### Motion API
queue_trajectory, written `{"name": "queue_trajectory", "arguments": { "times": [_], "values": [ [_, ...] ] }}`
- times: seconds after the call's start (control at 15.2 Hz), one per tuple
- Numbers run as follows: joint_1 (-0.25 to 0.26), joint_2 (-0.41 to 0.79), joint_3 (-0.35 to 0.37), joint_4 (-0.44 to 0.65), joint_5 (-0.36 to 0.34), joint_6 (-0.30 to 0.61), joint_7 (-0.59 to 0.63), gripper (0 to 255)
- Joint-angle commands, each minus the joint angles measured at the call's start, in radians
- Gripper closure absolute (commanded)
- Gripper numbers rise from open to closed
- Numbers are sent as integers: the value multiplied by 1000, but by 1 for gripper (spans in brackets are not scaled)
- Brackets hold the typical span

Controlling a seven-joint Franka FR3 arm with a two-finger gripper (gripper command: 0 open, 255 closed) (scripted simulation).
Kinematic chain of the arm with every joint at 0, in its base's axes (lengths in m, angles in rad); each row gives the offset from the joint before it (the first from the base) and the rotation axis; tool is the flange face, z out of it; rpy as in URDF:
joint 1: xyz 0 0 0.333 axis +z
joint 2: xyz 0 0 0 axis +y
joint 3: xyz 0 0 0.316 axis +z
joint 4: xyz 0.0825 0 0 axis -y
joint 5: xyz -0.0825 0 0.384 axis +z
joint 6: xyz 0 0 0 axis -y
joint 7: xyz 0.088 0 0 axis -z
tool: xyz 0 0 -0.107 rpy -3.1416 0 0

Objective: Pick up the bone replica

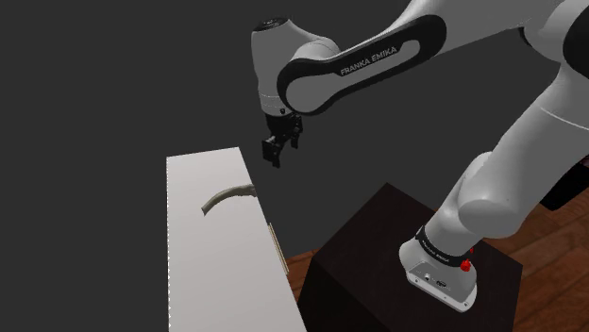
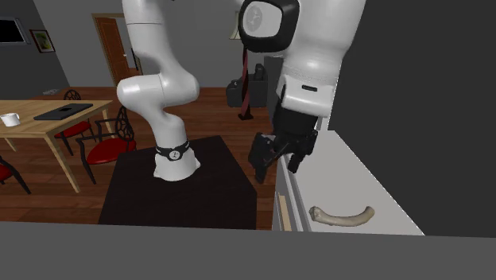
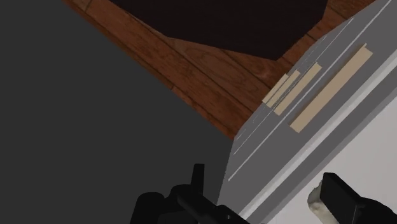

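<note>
While the claw (image 1: 275, 154) hangs released over the table's (image 1: 208, 273) drawer-side edge, its fingers (image 3: 347, 200) stand apart with nothing between them.

Position: the bone replica (image 1: 227, 196) lies flat on the white table top, close to the edge that carries the tan handles (image 3: 331, 89). In the shoulder view it sits below and left of the claw. In the second exterior view the bone replica (image 2: 342, 216) lies lower and to the right of the claw (image 2: 278, 163), clear of it. The wrist view catches one pale end (image 3: 316, 198) just beside a finger, not touched by it. The dark stand (image 1: 378, 255) is beside the table.

Object notes: a slim, curved shaft like a rib, with a knobbed end pointing toward the drawer edge and a thinner far end. Judged stiff and light. The surface looks smooth, so possibly slick under the pads. Lying on its arc, it may pivot or skate if nudged from one side only.

Hold, as I judge it: take it across the shaft near mid-length, where the curve peaks, with the fingers straddling the narrow width. A grip near either end would likely let it swing. The low profile means the tips must come down nearly to the table top.
</note>
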Motion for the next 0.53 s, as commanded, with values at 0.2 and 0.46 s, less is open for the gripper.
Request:
{"name": "queue_trajectory", "arguments": {
  "times": [0.2, 0.46],
  "values": [
    [41, 196, 34, 135, -66, 20, 79, 0],
    [89, 354, 42, 259, -123, 19, 130, 0]
  ]
}}
